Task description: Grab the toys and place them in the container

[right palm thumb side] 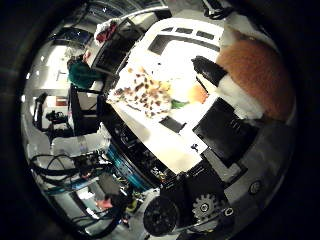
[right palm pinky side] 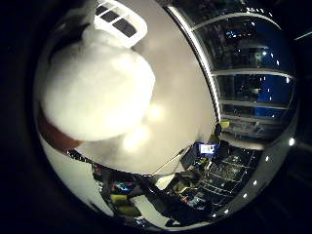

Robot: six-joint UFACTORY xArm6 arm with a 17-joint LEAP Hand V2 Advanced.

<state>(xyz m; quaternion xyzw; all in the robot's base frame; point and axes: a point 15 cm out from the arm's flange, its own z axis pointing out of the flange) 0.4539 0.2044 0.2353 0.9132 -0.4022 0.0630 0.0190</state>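
- The hand [right palm thumb side: 220,165] holds an orange-and-white plush [right palm thumb side: 255,80] against the palm, black fingers [right palm thumb side: 210,70] curled onto it.
- Beyond the fingers, a spotted toy [right palm thumb side: 145,92] lies in the white container [right palm thumb side: 180,37].

I see a white worktop [right palm pinky side: 175,97] under bright glare, dark windows [right palm pinky side: 248,73] beyond it, and cluttered desks [right palm thumb side: 100,165] nearby.

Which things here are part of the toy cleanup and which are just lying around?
Part of the job:
white and orange plush toy, close to the palm
spotted plush toy in the container
white container
hand

Just lying around:
white table
dark shelving beside the table
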